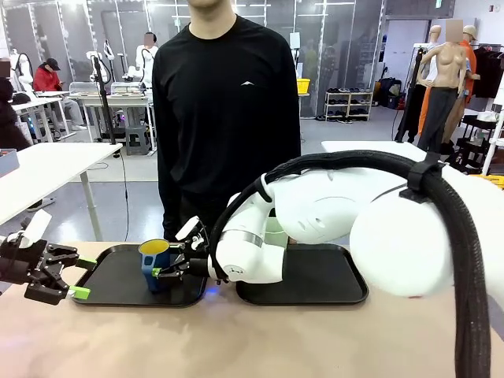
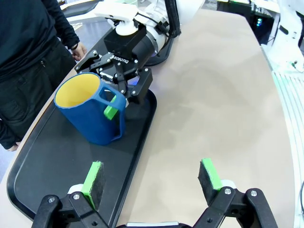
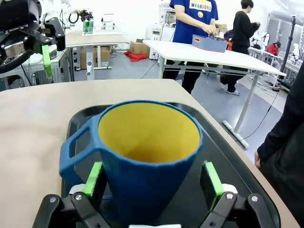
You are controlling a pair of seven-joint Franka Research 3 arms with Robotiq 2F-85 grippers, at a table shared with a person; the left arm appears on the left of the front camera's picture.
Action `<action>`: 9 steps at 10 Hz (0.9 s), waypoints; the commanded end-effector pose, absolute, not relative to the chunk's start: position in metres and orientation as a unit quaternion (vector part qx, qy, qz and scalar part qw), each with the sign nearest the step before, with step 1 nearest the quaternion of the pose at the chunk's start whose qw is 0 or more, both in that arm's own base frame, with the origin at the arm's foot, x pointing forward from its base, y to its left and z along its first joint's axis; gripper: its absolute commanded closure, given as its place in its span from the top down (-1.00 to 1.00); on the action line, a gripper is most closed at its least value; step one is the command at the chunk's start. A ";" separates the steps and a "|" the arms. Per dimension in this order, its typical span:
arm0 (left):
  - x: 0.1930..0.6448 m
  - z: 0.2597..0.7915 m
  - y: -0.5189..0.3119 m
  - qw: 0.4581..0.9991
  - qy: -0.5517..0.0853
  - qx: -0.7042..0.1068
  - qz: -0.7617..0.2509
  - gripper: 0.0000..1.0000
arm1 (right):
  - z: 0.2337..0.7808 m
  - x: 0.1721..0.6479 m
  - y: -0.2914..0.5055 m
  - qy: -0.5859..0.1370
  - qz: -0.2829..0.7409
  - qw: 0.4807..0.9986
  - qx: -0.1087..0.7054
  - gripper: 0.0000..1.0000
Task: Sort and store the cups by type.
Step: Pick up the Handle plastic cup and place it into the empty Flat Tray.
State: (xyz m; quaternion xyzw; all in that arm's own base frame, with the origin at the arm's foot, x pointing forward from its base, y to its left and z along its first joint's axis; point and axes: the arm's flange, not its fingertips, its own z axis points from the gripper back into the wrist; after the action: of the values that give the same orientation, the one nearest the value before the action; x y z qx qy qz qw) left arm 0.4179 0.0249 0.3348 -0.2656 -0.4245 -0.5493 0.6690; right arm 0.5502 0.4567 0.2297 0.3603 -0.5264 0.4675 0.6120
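Right gripper [image 3: 151,183] stands spread wide around the blue cup [image 3: 145,156], a green pad on either side of the cup's body — in the right wrist view a gap shows at the right-hand pad, so the cup is flanked, not squeezed. The cup is dark blue with a yellow inside and a handle; it stands upright on the left black tray [image 1: 110,283], at that tray's right end. In the left wrist view the cup [image 2: 90,114] shows with one green pad [image 2: 110,112] of the right gripper at its handle side.

Left gripper [image 2: 151,183] hangs released, its fingers well apart, over the near edge of the same tray [image 2: 42,175] and the tan table [image 2: 213,109]. From the front it sits at the tray's left end [image 1: 83,277], well apart from the cup.

A second black tray [image 1: 315,279] lies just beside the first, partly behind the right arm. A person in a black top [image 1: 224,110] stands at the far side — one hand [image 2: 78,50] near the tray's far edge.
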 end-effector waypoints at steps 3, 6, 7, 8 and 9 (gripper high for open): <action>0.418 0.333 0.025 0.664 -0.426 -0.265 -0.554 1.00 | 0.238 0.521 0.418 -0.525 0.463 0.616 0.362 1.00; 0.418 0.333 0.025 0.664 -0.426 -0.265 -0.554 1.00 | 0.240 0.517 0.397 -0.520 0.464 0.620 0.360 1.00; 0.418 0.333 0.025 0.664 -0.426 -0.265 -0.554 1.00 | 0.242 0.515 0.389 -0.521 0.464 0.620 0.359 1.00; 0.418 0.333 0.025 0.664 -0.426 -0.265 -0.554 1.00 | 0.243 0.514 0.384 -0.520 0.466 0.621 0.355 1.00; 0.418 0.333 0.025 0.664 -0.426 -0.265 -0.554 1.00 | 0.243 0.513 0.381 -0.512 0.464 0.623 0.367 1.00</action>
State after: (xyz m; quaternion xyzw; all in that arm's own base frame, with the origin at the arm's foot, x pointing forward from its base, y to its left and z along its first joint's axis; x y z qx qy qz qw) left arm 0.4179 0.0249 0.3348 -0.2656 -0.4245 -0.5493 0.6689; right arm 0.5231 0.3892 0.2414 0.3619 -0.5108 0.4615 0.6285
